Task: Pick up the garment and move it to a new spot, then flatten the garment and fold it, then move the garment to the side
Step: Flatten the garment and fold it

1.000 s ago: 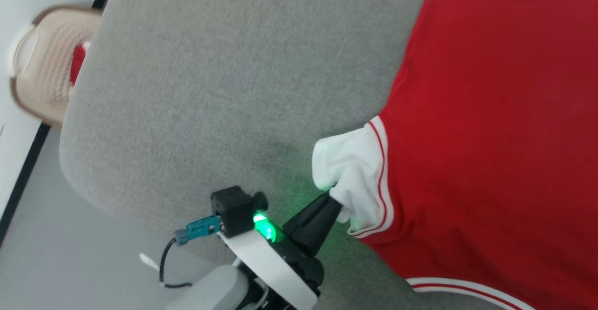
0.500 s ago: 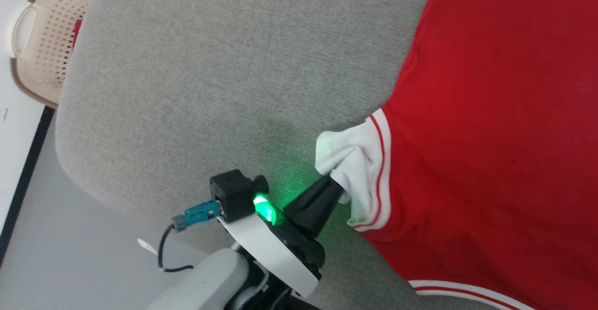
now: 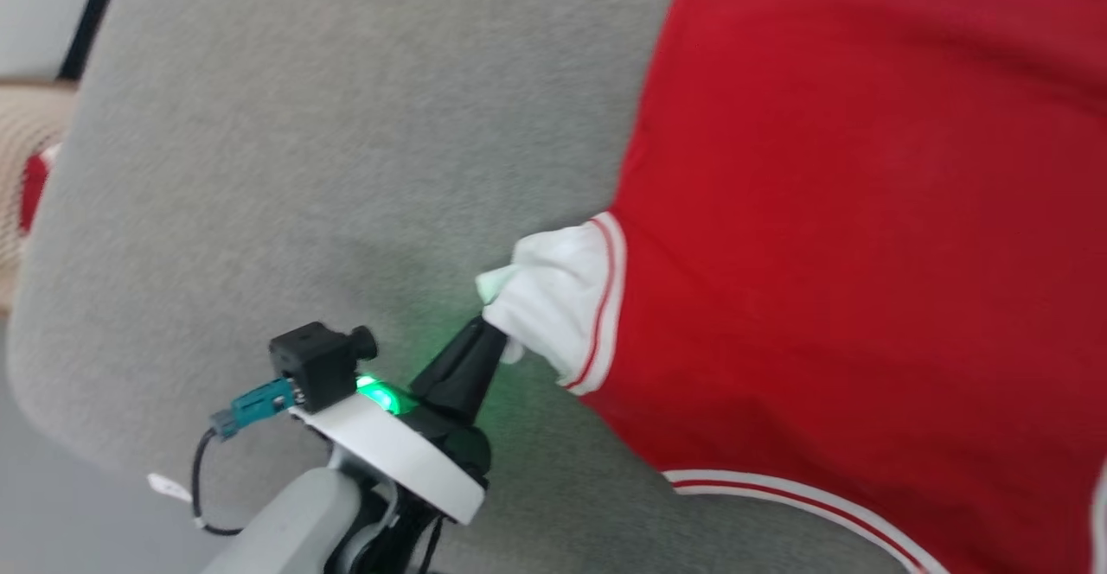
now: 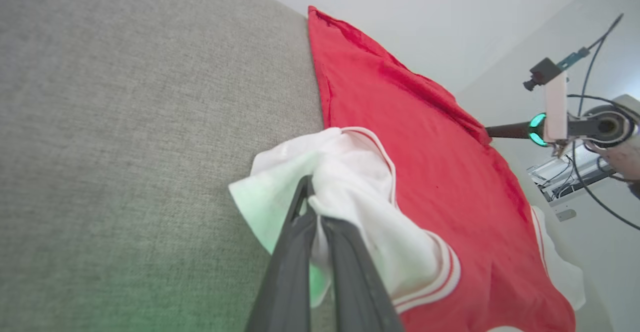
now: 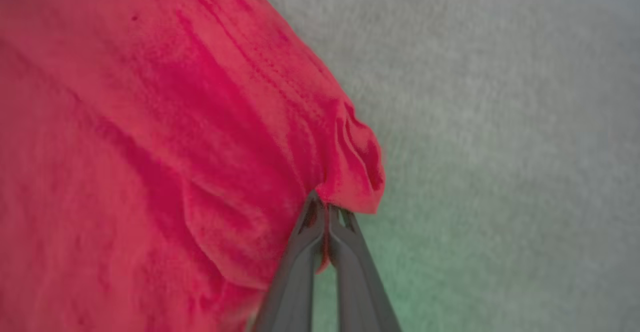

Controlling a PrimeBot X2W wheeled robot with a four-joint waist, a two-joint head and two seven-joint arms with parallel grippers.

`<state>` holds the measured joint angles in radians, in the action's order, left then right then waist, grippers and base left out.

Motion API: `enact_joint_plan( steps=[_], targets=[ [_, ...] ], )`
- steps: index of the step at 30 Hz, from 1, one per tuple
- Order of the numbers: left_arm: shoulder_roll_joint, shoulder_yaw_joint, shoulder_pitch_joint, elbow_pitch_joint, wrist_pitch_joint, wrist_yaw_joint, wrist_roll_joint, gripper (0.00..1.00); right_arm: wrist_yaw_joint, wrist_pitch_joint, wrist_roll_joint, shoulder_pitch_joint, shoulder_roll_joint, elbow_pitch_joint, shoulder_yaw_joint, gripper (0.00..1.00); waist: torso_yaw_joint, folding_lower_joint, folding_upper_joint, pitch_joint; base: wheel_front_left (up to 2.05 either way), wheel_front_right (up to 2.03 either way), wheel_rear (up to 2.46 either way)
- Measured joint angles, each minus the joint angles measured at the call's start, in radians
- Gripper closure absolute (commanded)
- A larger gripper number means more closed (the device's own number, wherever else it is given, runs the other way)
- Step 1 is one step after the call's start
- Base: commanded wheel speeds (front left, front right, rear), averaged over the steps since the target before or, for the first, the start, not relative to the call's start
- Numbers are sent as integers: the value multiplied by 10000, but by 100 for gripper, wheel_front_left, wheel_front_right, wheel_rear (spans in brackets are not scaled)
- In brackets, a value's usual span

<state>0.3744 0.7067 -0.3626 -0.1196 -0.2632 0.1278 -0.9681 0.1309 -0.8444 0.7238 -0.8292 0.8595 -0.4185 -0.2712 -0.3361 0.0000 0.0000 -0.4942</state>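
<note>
The garment (image 3: 847, 211) is a red shirt spread over the right side of a grey fabric surface (image 3: 346, 124). Its white sleeve (image 3: 553, 297) with red stripes sticks out to the left. My left gripper (image 3: 489, 332) is shut on that sleeve, and the left wrist view shows the white cloth (image 4: 350, 182) bunched around the closed fingertips (image 4: 305, 207). My right gripper (image 5: 322, 207) is shut on a puckered red corner of the garment (image 5: 150, 122). It also appears far off in the left wrist view as the right gripper (image 4: 492, 131), pinching the garment's far edge (image 4: 425, 147).
A beige perforated basket (image 3: 26, 150) with something red in it sits at the far left, beyond the grey surface's edge. Pale floor (image 3: 69, 505) lies below the surface's rounded corner. Bare grey fabric stretches left of the garment.
The head camera has turned, so everything has slid left in its view. My left gripper keeps its hold on the white sleeve, which looks drawn out a little more.
</note>
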Motion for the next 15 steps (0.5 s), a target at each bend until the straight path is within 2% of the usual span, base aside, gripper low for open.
enact_joint_plan(
  steps=[3, 8, 9, 15],
  targets=[
    [128, -286, 277, -52, 0, 0, 29, 100, 0, 98, 911, 1499, 418, 1145, -52, 100, 502, 0, 0, 328, 0, 0, 0],
    [313, -779, 711, -163, 0, 0, 121, 100, -4, 441, 1756, 4067, 871, 2807, 207, 100, 1292, 0, 0, 802, 0, 0, 0],
    [334, -982, 906, -221, 0, 0, 188, 100, -2, 575, 2176, 5071, 734, 3377, 416, 100, 1575, 0, 0, 976, 0, 0, 0],
    [334, -1498, 1379, -226, 0, 0, 219, 100, -2, 700, 2485, 7716, 228, 4972, 821, 100, 2290, 0, 1, 1362, 0, 0, 0]
  ],
)
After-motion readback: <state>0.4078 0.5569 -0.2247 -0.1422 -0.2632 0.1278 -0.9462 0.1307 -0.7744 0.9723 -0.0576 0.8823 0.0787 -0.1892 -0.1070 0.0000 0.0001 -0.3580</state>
